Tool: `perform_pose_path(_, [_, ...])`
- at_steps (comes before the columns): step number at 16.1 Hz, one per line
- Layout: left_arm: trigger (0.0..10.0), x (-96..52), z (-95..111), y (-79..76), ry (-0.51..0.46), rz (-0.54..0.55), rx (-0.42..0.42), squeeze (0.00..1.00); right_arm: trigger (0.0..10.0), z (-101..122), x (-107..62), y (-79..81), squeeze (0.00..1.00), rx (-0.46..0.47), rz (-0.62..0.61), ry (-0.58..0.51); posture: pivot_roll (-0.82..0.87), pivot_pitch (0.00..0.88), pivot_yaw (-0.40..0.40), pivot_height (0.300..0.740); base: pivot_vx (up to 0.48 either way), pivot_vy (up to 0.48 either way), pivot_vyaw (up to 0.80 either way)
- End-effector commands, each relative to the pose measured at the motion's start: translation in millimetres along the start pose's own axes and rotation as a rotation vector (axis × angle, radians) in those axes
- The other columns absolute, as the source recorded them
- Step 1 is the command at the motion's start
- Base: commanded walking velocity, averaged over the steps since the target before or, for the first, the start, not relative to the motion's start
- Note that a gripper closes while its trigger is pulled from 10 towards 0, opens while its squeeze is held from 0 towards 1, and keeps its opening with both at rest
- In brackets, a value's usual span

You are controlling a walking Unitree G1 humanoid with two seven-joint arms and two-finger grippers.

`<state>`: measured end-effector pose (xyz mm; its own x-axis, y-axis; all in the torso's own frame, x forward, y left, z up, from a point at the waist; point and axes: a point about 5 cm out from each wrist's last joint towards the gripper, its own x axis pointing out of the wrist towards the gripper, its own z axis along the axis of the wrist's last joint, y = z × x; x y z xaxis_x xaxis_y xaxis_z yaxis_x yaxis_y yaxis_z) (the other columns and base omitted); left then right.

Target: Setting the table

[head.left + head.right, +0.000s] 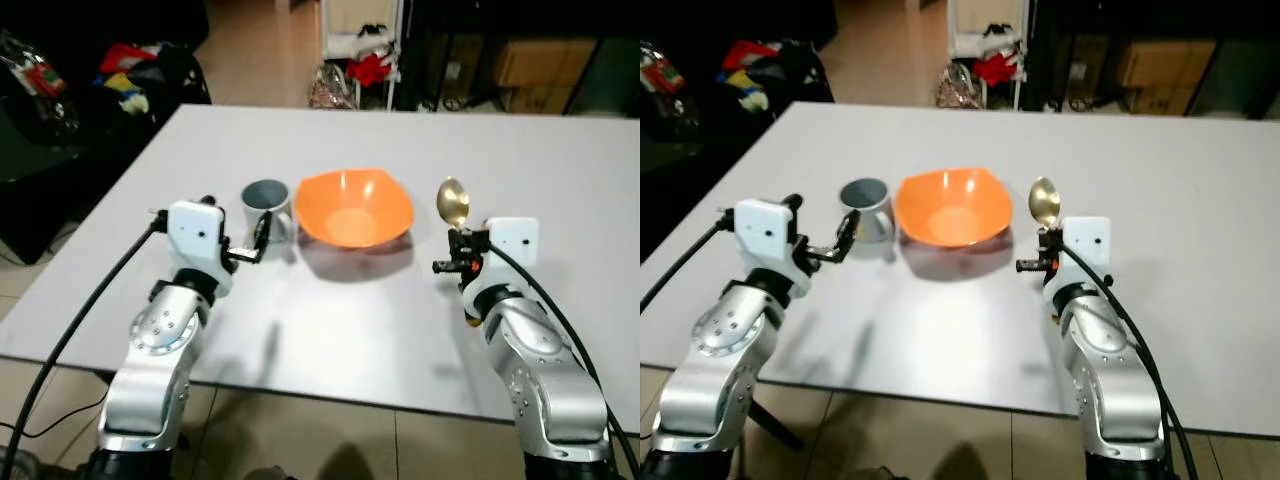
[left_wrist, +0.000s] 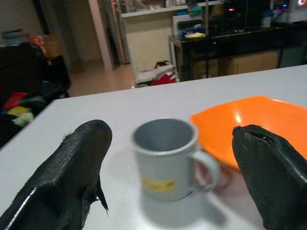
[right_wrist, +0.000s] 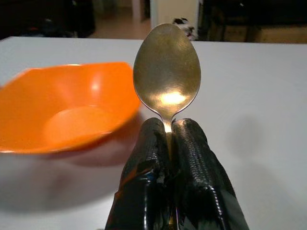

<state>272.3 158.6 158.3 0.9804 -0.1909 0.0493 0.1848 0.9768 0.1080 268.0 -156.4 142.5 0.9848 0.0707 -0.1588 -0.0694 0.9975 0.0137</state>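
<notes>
With the right gripper [image 3: 168, 139] clenched on a gold spoon [image 3: 166, 74] beside the orange bowl [image 1: 354, 208] on the white surface [image 1: 560, 180], the released left gripper [image 1: 262, 235] flanks a grey mug [image 2: 168, 158] it could topple by nudging the handle.

Left gripper [image 1: 262, 236] spread wide, right gripper [image 3: 169, 139] clamped.

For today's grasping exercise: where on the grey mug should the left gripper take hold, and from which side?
Grip the grey mug across its round body, approaching level from the robot's side. It stands upright, the open left gripper already faces it, and its handle points toward the orange bowl, leaving both walls free.
</notes>
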Motion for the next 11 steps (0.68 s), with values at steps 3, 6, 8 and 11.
perform_pose_path(3, [10.0, -4.8, 1.2, 10.2, -0.002, 0.018, 0.017, 0.0, 10.0, 4.1, -0.6, 8.2, 0.0, 0.008, 0.039, -0.016, 0.07, 0.0, 0.056, 0.74, 0.0, 0.48, -0.15])
perform_pose_path(6, [10.0, -4.3, 1.2, 10.1, -0.001, 0.016, 0.019, 0.0, 10.0, 4.2, -0.6, 8.1, 0.0, 0.005, 0.04, -0.015, 0.07, 0.0, 0.056, 0.74, 0.0, 0.48, 0.0])
perform_pose_path(8, [10.0, -4.6, 1.0, 9.6, 0.001, 0.011, 0.021, 0.0, 10.0, 3.9, -1.2, 8.4, 0.0, 0.004, 0.04, -0.012, 0.07, 0.0, 0.056, 0.74, 0.0, 0.48, 0.0])
perform_pose_path(11, [10.0, -6.3, -0.8, 5.9, 0.021, -0.013, 0.076, 0.0, 10.0, -0.5, -1.8, 6.8, 0.0, -0.027, 0.039, 0.03, 0.07, 0.0, 0.057, 0.74, 0.0, -0.415, 0.0])
